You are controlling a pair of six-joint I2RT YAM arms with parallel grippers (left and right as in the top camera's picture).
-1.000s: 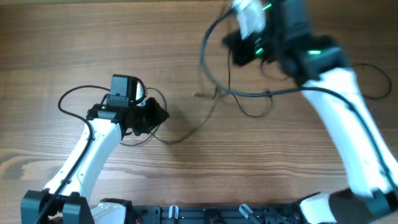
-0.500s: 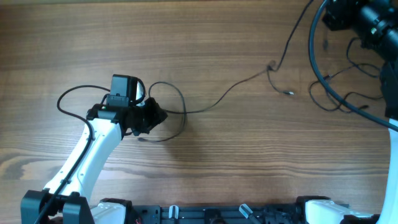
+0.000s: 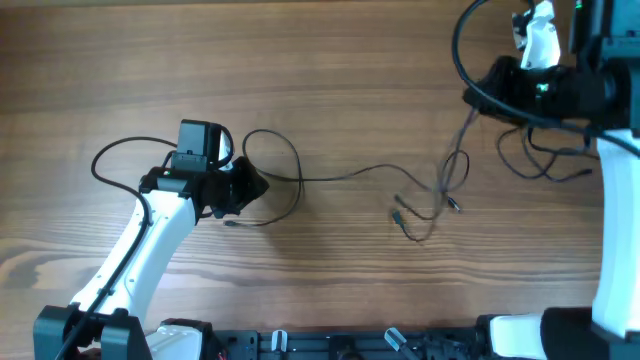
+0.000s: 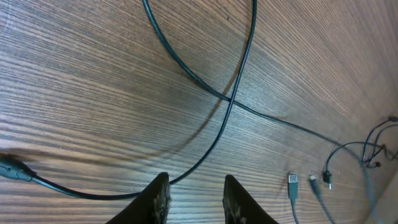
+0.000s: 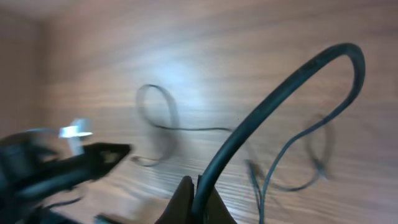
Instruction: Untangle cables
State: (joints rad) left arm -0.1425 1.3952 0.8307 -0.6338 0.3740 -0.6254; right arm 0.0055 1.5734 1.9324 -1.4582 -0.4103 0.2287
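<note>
From overhead: catches the cables (image 3: 350,175) strung across the wooden table (image 3: 330,60), looping just beside the left gripper (image 3: 250,187) and bunching into a loose snarl nearer the right gripper (image 3: 485,95). Picks out one thin strand running up toward that right gripper.

On the left wrist: shows the left gripper (image 4: 196,193) released, fingers parted with bare wood between, crossed cables (image 4: 230,99) lying just ahead, two small plugs (image 4: 292,180) off right.

On the right wrist, badly blurred: shows the right gripper (image 5: 193,199) clenched tight, a thick black cord (image 5: 280,93) arching past it, thin cables (image 5: 186,129) on the table beyond. Cannot tell whether any strand sits pinched.
</note>
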